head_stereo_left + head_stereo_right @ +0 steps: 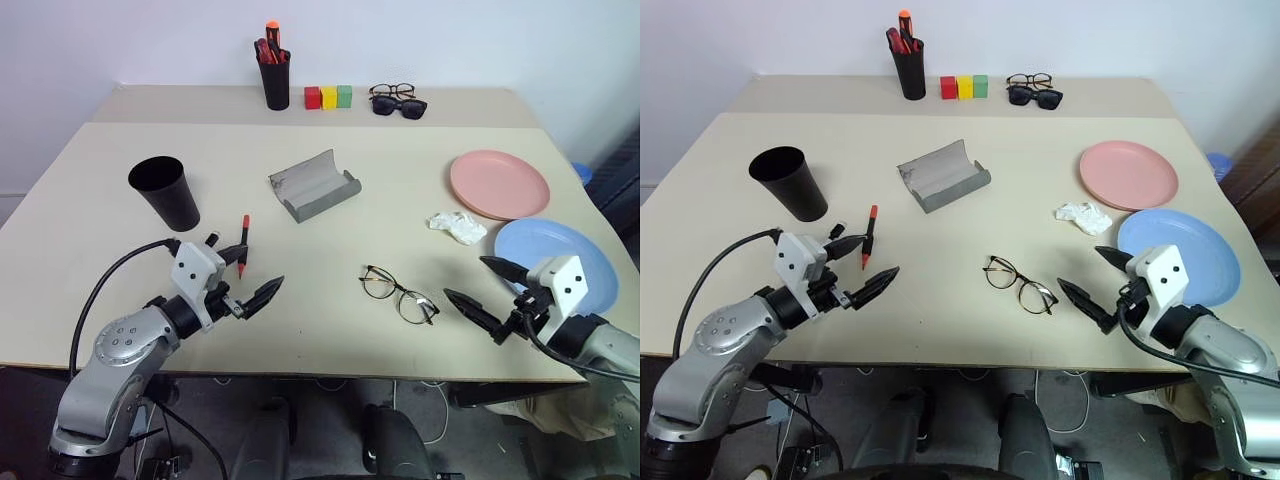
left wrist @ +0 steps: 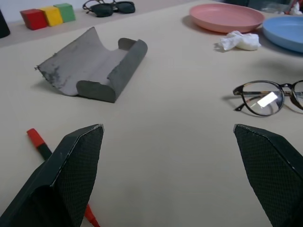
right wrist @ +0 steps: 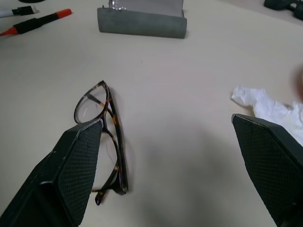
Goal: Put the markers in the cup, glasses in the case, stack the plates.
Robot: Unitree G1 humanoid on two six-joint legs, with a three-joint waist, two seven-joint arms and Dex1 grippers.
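The tabletop [image 1: 300, 330] is a smooth, pale beige slab with a raised step along its far edge. At about ten o'clock from the middle stands the cup [image 1: 166, 192], a matte black tumbler that tapers toward its base. Just nearer than it, around eight o'clock, lies the marker [image 1: 243, 245], slim and black with red ends, pointing roughly toward the far edge. Near the middle sits the case [image 1: 314, 185], grey and felt-like, lying open like a curved trough. The glasses [image 1: 399, 294] rest at about five o'clock, thin dark wire rims with roundish clear lenses, temples folded in. At two o'clock is the pink plate [image 1: 499, 184], round and shallow with a dull plastic sheen; the blue plate [image 1: 556, 262] lies just nearer than it at four o'clock, apart from the pink one. A crumpled white tissue [image 1: 458, 227] sits between the plates and the glasses.

The left hand [image 1: 244, 292] hovers above the tabletop beside the marker, its two black fingers spread wide and holding nothing. The right hand [image 1: 484, 294] hangs just right of the glasses and beside the blue plate, fingers likewise wide apart and empty.

On the far step stand a straight black pen holder [image 1: 274, 76], three blocks [image 1: 328, 97] in red, yellow and green, and sunglasses [image 1: 399, 105].

The left wrist view shows the worn, scuffed patch on the case's flap. The right wrist view reveals a mottled tortoiseshell pattern on the glasses' rims, and the cross-hatched grip texture on the fingers [image 3: 75, 165].
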